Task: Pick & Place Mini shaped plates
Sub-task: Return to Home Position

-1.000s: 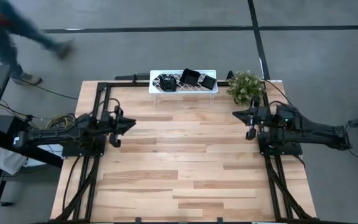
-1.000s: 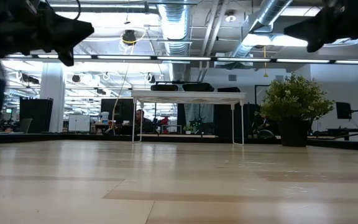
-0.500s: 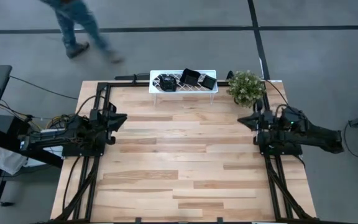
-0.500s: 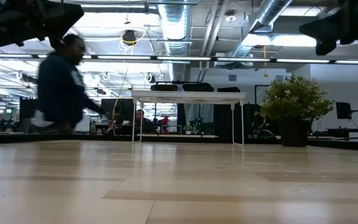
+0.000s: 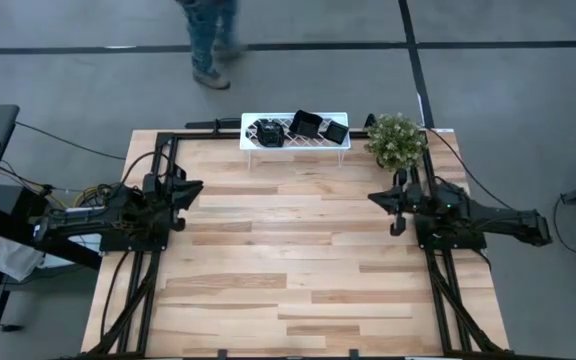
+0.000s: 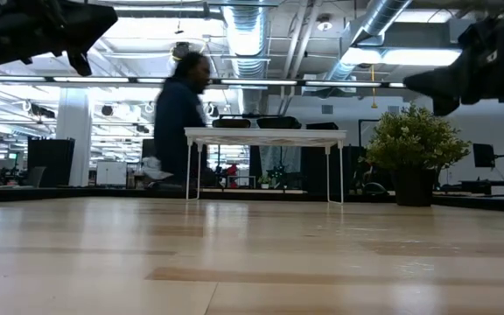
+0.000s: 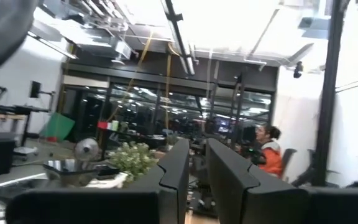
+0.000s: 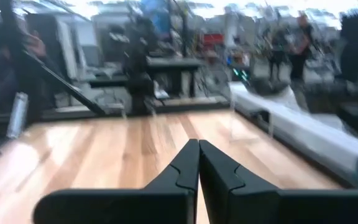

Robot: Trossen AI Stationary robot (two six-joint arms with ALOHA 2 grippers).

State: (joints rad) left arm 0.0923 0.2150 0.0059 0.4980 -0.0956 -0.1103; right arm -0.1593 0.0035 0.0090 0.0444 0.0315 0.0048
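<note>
Three glossy black mini shaped plates (image 5: 266,131) (image 5: 305,124) (image 5: 335,131) rest on the white lattice rack (image 5: 295,143) at the table's far edge. In the low view they show as dark rims (image 6: 232,123) on the rack's top. My left gripper (image 5: 196,187) hovers over the table's left side, its fingers (image 7: 178,163) a narrow gap apart and holding nothing. My right gripper (image 5: 376,198) hovers over the right side, below the plant, shut and empty (image 8: 198,148). Both are well short of the rack and raised above the wood.
A small potted plant (image 5: 396,139) stands at the far right corner beside the rack. Black rails (image 5: 158,150) frame the table's left, far and right sides. Bare wood (image 5: 288,250) lies between the arms. A person (image 5: 211,40) walks on the floor beyond the far edge.
My left gripper drew back toward the table's left edge, then held still. My right gripper first pulled back toward the right edge, then came out toward the table's middle and dropped lower. A person walked past behind the far edge, from left to right. The plates stayed put.
</note>
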